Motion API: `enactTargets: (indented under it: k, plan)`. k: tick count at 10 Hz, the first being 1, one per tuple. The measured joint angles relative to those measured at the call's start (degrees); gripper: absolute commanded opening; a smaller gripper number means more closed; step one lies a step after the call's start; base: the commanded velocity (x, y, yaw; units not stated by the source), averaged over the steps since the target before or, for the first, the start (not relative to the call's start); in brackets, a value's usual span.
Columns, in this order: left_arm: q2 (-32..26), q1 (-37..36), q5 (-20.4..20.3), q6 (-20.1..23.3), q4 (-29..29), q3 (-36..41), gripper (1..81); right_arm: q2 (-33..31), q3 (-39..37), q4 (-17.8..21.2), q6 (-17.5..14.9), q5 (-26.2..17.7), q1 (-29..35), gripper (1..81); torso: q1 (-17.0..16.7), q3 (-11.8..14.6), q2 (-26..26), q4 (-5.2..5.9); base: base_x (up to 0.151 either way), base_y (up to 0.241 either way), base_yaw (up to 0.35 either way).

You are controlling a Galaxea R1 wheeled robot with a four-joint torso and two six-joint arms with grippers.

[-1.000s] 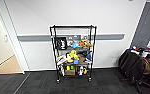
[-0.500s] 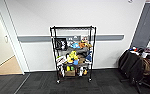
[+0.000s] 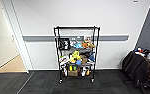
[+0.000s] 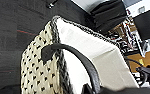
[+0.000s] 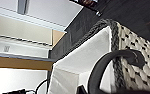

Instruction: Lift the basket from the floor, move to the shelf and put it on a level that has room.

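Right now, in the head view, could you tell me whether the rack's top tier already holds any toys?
No, the rack's top tier is bare; the toys crowd the lower tiers.

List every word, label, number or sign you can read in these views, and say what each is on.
No text can be read here.
Boxes and toys on the shelf: any print is too blurred to read.
Black box on the upper crowded tier: pale markings, illegible.
Basket: woven pattern, no lettering seen.
Monitor in the left wrist view: dark, no text.
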Motion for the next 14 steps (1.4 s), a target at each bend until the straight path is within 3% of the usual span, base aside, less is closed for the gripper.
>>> enactTargets:
  k: [6,14]
  plan:
    - [1.8,0.0,0.3,0.0,1.3,-1.3,1.0,-0.2,0.0,0.0,0.0,1.7,-0.7,1.0,0.0,0.0,0.0,-0.02,0.0,0.0,0.0]
    - [2.0,0.0,0.5,0.0,1.8,-1.4,1.0,0.3,-0.7,0.0,-0.1,1.8,-1.3,1.0,-0.1,0.0,-0.1,-0.02,0.08,0.0,0.0]
